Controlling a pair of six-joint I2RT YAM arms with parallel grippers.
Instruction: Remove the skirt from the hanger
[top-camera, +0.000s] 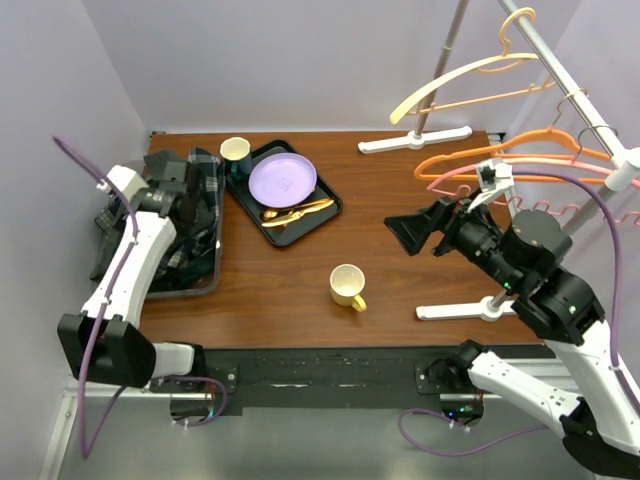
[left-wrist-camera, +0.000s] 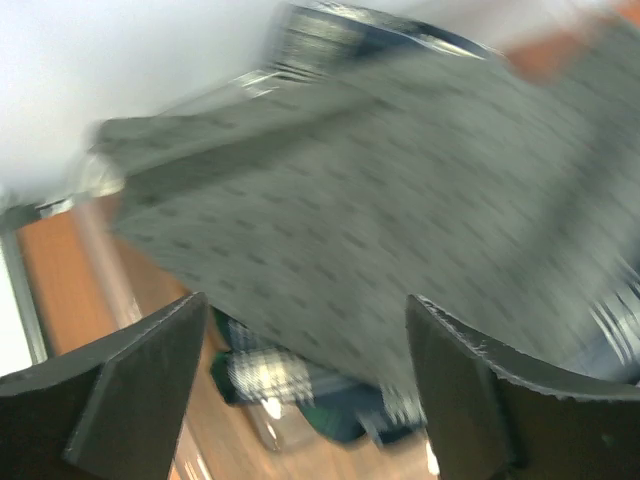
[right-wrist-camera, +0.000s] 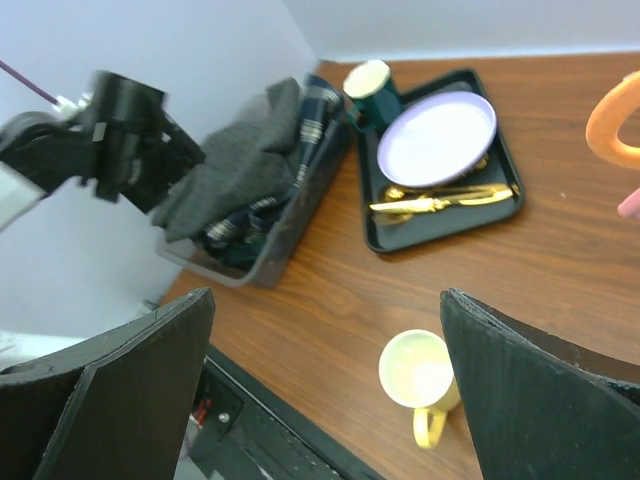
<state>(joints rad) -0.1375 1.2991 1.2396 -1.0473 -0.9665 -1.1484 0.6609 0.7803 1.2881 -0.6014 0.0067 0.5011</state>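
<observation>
The skirt (right-wrist-camera: 240, 150), a grey dotted cloth, lies off the hangers, heaped in the bin (top-camera: 205, 290) at the table's (top-camera: 280, 270) left edge. It rests on top of a dark plaid cloth (right-wrist-camera: 318, 110) and spills over the bin's left side. In the left wrist view it is blurred and fills most of the frame beyond the fingers (left-wrist-camera: 130, 380).

The left gripper (top-camera: 195, 213) hangs over the bin, just by the skirt. Its jaws stand well apart, and cloth shows between them. The right gripper (top-camera: 400, 233) is raised over the right half of the table, pointing left, jaws wide open and holding nothing.

Right of the bin sits a black tray (top-camera: 325, 215) with a purple plate (top-camera: 282, 178) and gold cutlery (top-camera: 295, 212). A green cup (top-camera: 236, 152) stands at the tray's far left corner. A yellow cup (top-camera: 347, 285) stands alone nearer the arms, mid-table.

At far right a rack (top-camera: 545, 45) carries bare hangers: a cream one (top-camera: 470, 75) farthest, an orange one (top-camera: 500, 155) and a pink one (top-camera: 450, 185) just behind the right arm.
</observation>
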